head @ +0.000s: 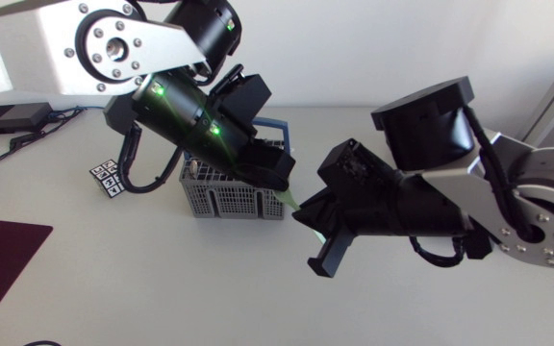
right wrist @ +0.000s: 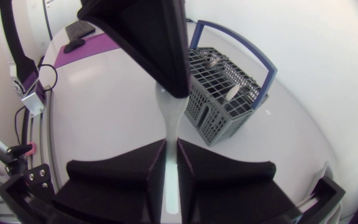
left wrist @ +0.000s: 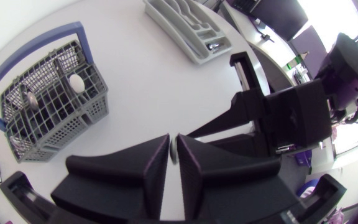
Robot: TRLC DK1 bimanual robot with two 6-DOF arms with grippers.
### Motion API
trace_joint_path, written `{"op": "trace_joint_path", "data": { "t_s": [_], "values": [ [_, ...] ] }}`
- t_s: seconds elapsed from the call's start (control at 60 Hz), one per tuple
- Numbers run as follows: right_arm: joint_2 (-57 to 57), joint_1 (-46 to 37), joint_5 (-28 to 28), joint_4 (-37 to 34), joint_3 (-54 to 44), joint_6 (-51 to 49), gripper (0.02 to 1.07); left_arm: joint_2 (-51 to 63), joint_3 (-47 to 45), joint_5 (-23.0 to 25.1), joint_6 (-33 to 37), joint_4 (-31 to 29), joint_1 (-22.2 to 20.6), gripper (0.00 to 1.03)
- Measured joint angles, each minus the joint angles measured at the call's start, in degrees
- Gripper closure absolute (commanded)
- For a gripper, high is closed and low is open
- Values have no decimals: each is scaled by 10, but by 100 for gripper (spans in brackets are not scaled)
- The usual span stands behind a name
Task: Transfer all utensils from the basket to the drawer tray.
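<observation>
We judge this to be a mid-air handover just beside the basket (head: 234, 197): one white utensil (right wrist: 168, 115) has left it and hangs between our two arms, clear of the table. Our left gripper (left wrist: 173, 140) is closed on one end of it, only a thin white sliver showing between the nearly meeting fingers. Our right gripper (right wrist: 171, 146) is clamped on the other end, a finger pressing from each side. The next move, as we see it, calls for the left fingers to let go while the right hold firm, then a carry to the drawer tray (left wrist: 185, 28), which lies well apart from the basket. The basket holds at least a white-headed piece (left wrist: 75, 81) and a metal piece (left wrist: 28, 96) standing in its compartments, so more trips remain; we cannot tell what the tray's compartments contain
</observation>
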Motion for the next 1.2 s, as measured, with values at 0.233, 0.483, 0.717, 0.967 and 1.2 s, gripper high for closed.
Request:
{"op": "trace_joint_path", "data": {
  "t_s": [0.233, 0.483, 0.717, 0.967, 1.2],
  "values": [
    [-14, 1, -18, -19, 0, -13, 101, 0, 55, 0, -7, 11, 14, 42],
    [-50, -67, -65, -76, -17, -77, 101, -2, 73, -3, -30, 74, 54, 42],
    [-64, -264, -151, -160, -19, -237, 101, 1, 69, -47, -30, 88, 57, 42],
    [14, -492, -207, -242, 12, -466, 101, 14, 52, -78, -27, 102, 57, 42],
    [126, -631, -215, -274, 79, -657, 101, 17, 36, -80, -24, 108, 57, 42]
  ]
}}
